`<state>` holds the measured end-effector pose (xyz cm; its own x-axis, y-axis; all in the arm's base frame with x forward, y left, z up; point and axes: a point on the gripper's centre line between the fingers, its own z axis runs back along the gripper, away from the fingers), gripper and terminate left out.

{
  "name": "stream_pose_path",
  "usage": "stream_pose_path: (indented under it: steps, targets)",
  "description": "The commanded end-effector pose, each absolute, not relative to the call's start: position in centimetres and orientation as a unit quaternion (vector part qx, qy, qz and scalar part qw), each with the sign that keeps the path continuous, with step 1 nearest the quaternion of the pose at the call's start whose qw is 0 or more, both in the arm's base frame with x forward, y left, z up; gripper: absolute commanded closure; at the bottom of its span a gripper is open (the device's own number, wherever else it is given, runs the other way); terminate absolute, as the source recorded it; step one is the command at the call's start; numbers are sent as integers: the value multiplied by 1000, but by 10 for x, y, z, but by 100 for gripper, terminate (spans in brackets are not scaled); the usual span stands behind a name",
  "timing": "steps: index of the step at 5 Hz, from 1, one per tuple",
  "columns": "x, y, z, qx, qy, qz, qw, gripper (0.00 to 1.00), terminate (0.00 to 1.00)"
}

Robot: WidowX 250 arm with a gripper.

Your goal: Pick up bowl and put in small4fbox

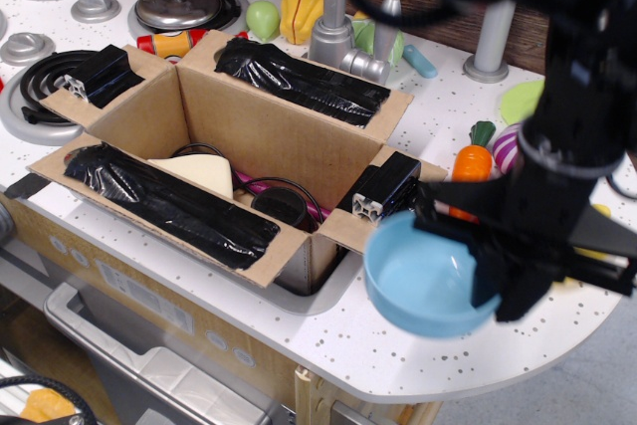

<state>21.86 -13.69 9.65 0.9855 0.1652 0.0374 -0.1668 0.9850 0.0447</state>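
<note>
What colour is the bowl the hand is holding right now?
Light blue, plain and unpatterned, as the bowl shows in the observation.image view.

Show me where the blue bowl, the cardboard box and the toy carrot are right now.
bowl [423, 281]: main camera view, point on its inner floor.
cardboard box [264, 131]: main camera view, on the far inner wall.
toy carrot [470, 161]: main camera view, on its orange top end.

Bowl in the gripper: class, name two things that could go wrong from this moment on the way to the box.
1. The gripper seems to pinch the bowl by one rim only, so the tilted bowl might slip.
2. The box has a raised flap beside the bowl; a low pass could catch it.
</note>
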Motion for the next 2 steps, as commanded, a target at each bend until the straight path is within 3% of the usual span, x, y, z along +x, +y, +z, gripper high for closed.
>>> stream_pose_path:
  steps: [1,2]
  targets:
    - [254,-85,130,40,-77,13,996,100,0]
    - [275,-58,127,41,-113,-33,992,100,0]
